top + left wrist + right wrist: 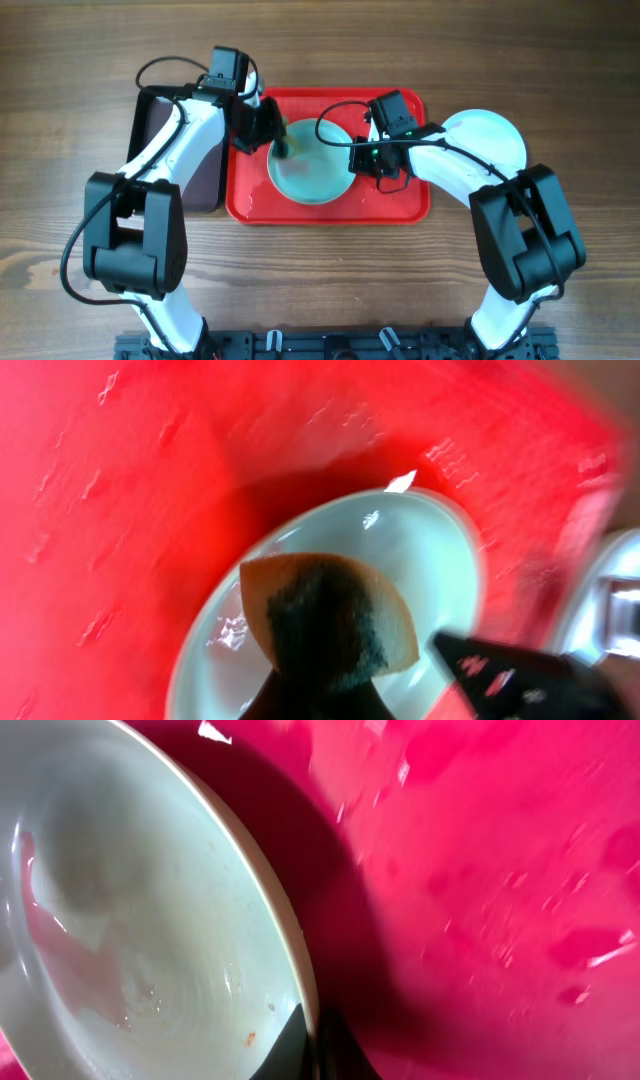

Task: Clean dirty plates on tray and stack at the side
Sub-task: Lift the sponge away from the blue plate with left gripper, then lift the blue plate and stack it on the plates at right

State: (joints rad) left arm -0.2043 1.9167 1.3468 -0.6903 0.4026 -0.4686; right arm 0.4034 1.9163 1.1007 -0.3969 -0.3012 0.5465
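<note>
Sponge (330, 622) over turquoise plate (310, 175), red tray (400, 205) long axis left-right

Brown wood-grain table (330, 295), even light.

No lettering, brand mark, label or number is legible anywhere, neither on the large red rectangular plastic tray (250, 197) nor on the round pale turquoise plate (318, 178).
</note>
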